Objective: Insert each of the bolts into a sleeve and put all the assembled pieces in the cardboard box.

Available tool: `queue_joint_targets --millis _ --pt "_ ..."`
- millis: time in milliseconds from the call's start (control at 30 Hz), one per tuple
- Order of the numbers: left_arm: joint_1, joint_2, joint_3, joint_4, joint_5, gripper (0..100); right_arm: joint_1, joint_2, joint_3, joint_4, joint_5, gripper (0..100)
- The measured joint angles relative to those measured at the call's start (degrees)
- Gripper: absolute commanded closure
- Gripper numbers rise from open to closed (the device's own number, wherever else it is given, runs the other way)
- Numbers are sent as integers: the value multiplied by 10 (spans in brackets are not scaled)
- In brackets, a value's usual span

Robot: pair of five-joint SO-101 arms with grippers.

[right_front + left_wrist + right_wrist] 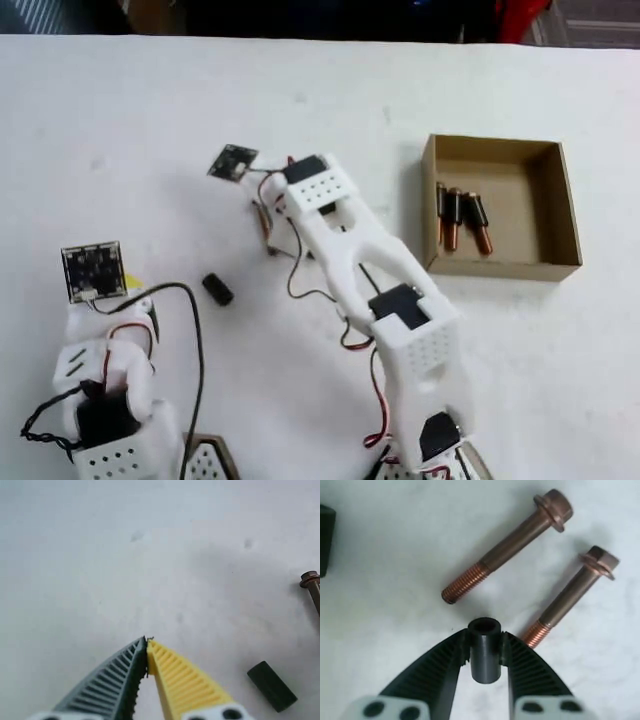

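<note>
My right gripper (484, 647) is shut on a short black sleeve (484, 652), held upright with its open bore showing. Just beyond it two copper bolts (507, 547) (570, 597) lie loose on the white table. In the high view this gripper (272, 208) sits left of the cardboard box (560, 205), which holds three assembled pieces (460, 220). My left gripper (146, 642) is shut on nothing, low over bare table. A second black sleeve (271, 686) (217, 289) lies beside it, and a bolt head (311, 580) shows farther off.
A dark object (325, 540) sits at the edge of the right wrist view. Wires (195, 340) trail from both arms across the near table. The table's far edge is bare white surface.
</note>
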Motion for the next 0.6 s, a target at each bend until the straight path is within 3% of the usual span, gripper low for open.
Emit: queue_joint_targets --millis 233,600 --pt "0 0 0 0 0 977 0 0 -7 22 37 882" --pt "0 0 0 0 0 977 2 0 4 21 40 883"
